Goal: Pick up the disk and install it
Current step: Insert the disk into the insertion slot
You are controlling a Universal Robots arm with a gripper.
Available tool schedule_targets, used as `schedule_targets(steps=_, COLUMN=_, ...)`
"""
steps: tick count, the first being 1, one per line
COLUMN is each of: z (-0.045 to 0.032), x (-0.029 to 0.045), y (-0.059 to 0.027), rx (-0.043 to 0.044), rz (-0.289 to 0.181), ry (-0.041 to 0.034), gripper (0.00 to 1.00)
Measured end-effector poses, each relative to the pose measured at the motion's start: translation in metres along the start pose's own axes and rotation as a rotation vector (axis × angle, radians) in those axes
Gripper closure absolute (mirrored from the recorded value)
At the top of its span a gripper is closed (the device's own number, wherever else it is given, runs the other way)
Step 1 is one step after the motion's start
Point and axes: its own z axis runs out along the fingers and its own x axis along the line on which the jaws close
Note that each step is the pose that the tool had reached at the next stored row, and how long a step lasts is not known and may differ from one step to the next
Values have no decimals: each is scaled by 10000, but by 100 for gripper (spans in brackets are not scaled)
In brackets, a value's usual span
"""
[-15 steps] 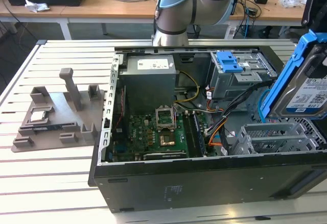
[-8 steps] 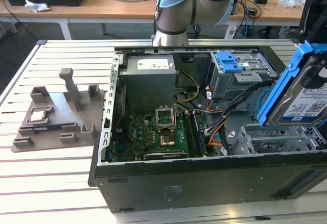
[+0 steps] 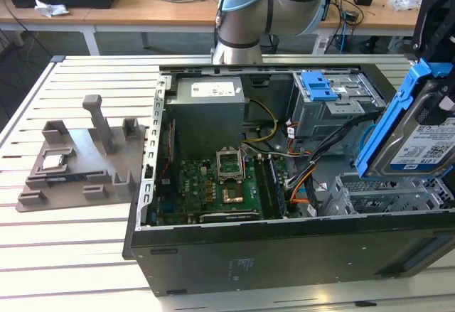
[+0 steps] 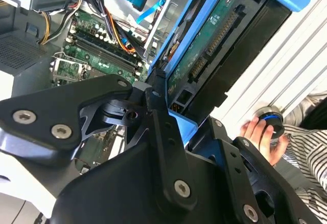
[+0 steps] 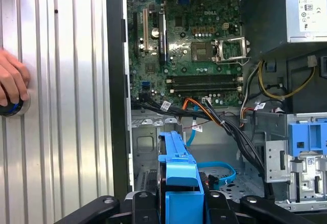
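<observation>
The disk (image 3: 421, 136) is a silver hard drive with a white-and-blue label and a bright blue frame. It hangs tilted over the open computer case (image 3: 234, 259), at the exterior view's right. My gripper (image 3: 435, 77) is shut on it, black fingers (image 4: 156, 106) clamping the blue frame. The disk's (image 4: 214, 45) green circuit-board underside and connector face the second wrist view. In the first wrist view the disk's blue frame (image 5: 179, 178) stands edge-on between the fingers (image 5: 217, 203), above the case's grey metal drive cage (image 3: 384, 192).
Inside the case lie a motherboard (image 3: 213, 184), a grey power supply (image 3: 210, 92), bundled cables (image 3: 298, 177) and a second bay with a blue bracket (image 3: 320, 84). A grey fixture (image 3: 82, 163) holding a small chip sits on the slatted table. A person's hand (image 5: 10, 83) rests on a round knob beside the case.
</observation>
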Motion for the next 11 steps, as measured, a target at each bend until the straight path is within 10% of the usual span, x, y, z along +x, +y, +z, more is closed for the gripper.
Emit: schedule_targets(steps=11, z=188, x=-27, y=17, rx=-13, rz=-582, ry=10, gripper=63)
